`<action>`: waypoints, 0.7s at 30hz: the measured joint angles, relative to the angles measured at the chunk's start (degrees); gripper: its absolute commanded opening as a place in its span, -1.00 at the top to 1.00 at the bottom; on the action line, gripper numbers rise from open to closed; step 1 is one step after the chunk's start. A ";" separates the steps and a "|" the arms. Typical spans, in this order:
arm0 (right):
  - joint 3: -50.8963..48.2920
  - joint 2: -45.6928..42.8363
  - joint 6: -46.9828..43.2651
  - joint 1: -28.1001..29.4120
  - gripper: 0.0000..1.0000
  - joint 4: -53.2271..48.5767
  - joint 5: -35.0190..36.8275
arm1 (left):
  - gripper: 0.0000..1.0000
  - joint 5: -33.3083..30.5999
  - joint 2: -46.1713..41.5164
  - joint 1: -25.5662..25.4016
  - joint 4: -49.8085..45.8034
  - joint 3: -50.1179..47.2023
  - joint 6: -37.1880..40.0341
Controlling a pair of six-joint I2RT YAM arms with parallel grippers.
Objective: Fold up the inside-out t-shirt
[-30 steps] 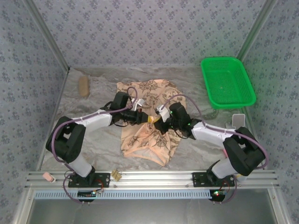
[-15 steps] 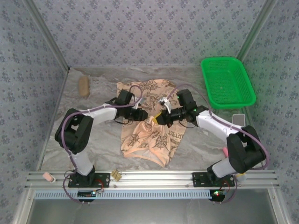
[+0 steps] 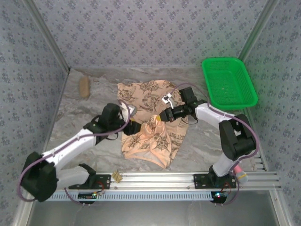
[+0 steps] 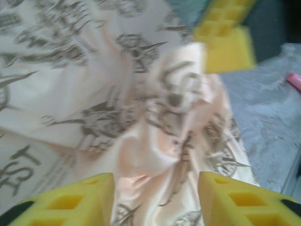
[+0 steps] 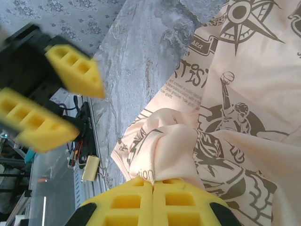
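The tan t-shirt (image 3: pixel 153 136) with dark compass prints lies crumpled in the middle of the table. My right gripper (image 3: pixel 161 117) is shut on a pinched-up fold of the t-shirt (image 5: pixel 164 150), lifting it a little. My left gripper (image 3: pixel 133 128) is open at the shirt's left edge; in its wrist view the yellow fingers (image 4: pixel 70 202) stand wide apart over bunched pale cloth (image 4: pixel 155 141), with nothing held between them. In the right wrist view the left gripper's fingers (image 5: pixel 75 70) show blurred at the upper left.
A green plastic basket (image 3: pixel 229 82) stands at the back right. A tan brush-like object (image 3: pixel 84 86) lies at the back left. A small clip (image 3: pixel 117 177) rests on the front rail. Patterned walls close in the table.
My left arm has pulled back toward the near left and its gripper has let go of the cloth. My right gripper has shifted slightly back, still holding the fold.
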 measured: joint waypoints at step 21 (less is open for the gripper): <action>-2.58 -4.35 -1.33 1.31 0.83 -0.98 6.56 | 1.00 7.50 20.70 -4.66 5.66 12.85 4.90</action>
